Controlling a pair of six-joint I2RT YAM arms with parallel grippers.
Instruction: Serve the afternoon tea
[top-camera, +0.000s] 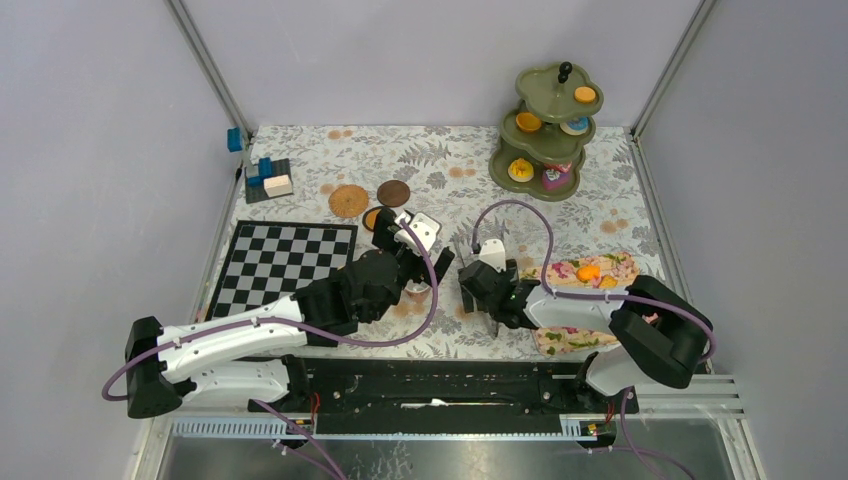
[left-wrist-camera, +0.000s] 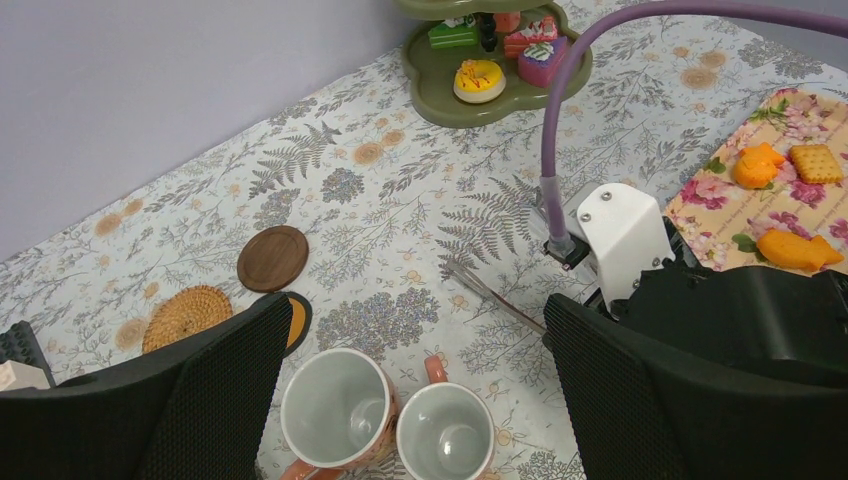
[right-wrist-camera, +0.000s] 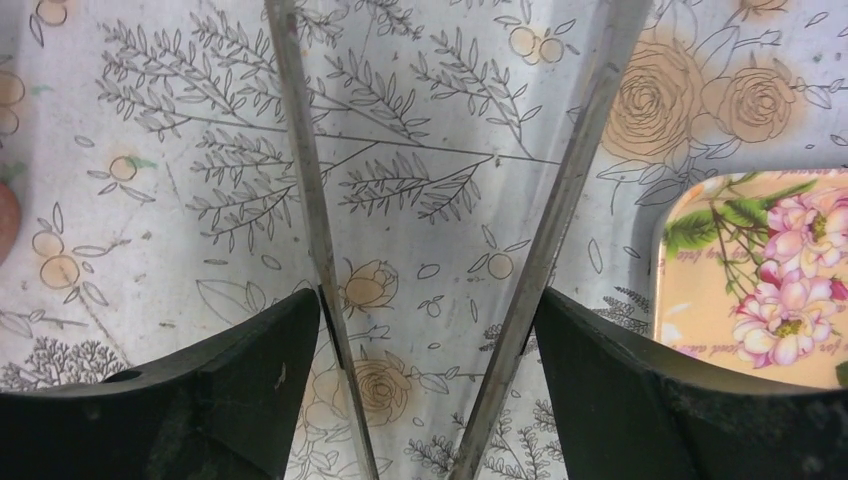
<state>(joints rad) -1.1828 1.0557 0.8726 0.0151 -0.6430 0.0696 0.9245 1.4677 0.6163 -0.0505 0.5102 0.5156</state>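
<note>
Ceramic-looking, so probably stiff, slick and breakable, 2 mugs (left-wrist-camera: 338, 408) stand side by side right of the chessboard (top-camera: 285, 265), under the left gripper (left-wrist-camera: 415, 335), its fingers spread, best pinched by a rim or handle; 3 coasters (left-wrist-camera: 272, 258) lie off its far corner, while the right gripper (right-wrist-camera: 430, 330) straddles tongs (right-wrist-camera: 305, 200).

Table (top-camera: 640, 190) covered by a floral cloth (top-camera: 450, 170).
Left: chessboard (top-camera: 285, 262) flat on the cloth. Behind it, a small black base (top-camera: 262, 190) with blue and white blocks.
Far middle: woven coaster (top-camera: 348, 200) beside dark brown coaster (top-camera: 394, 192), apart. Third coaster (left-wrist-camera: 296, 318) nearer, partly hidden.
Centre: two mugs (left-wrist-camera: 338, 408), upright, close side by side.
Far right: green three-tier stand (top-camera: 545, 130).
Near right: one floral tray (top-camera: 620, 265).
</note>
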